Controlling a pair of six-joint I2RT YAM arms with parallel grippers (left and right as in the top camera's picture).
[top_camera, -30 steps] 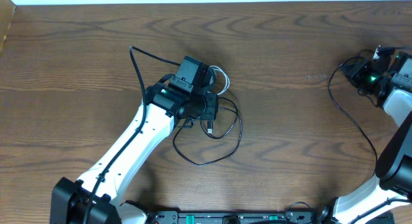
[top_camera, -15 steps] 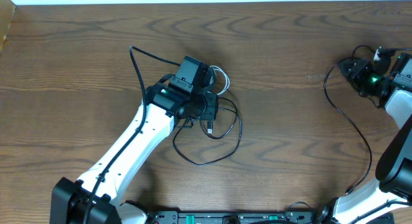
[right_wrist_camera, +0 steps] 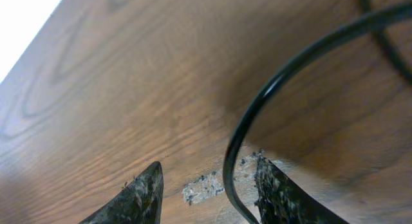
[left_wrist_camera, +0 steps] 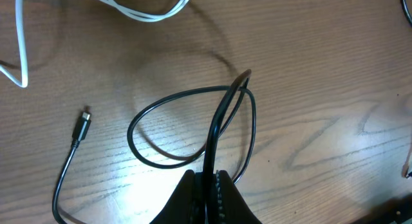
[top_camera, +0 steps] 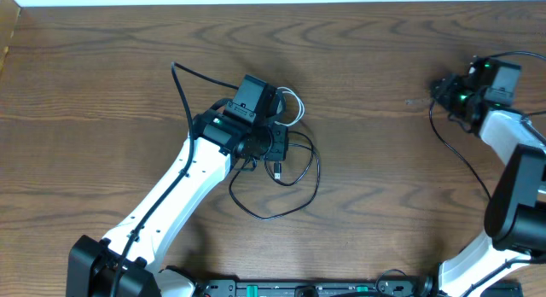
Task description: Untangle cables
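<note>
Movement is confined to the right gripper (top_camera: 441,90), which has swung left along the far side of the table (top_camera: 384,41) and parted its jaws, empty. Left gripper (left_wrist_camera: 207,180) stays clenched on the black cable (left_wrist_camera: 212,130) mid-table, with the white cable (left_wrist_camera: 148,18) just beyond, so untangling looks barely begun. Only the left wrist view shows that grip, and a loose plug (left_wrist_camera: 82,121) plainly.

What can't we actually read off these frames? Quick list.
Overhead: the left arm's wrist covers the left gripper and whether the black cable and white cable cross beneath it.
Left wrist: the white cable leaves by the top and left edges, its plugs out of frame.
Right wrist: the black cord between the right gripper's fingers is cut by the bottom and right edges; task cable or arm wiring, cannot tell.
</note>
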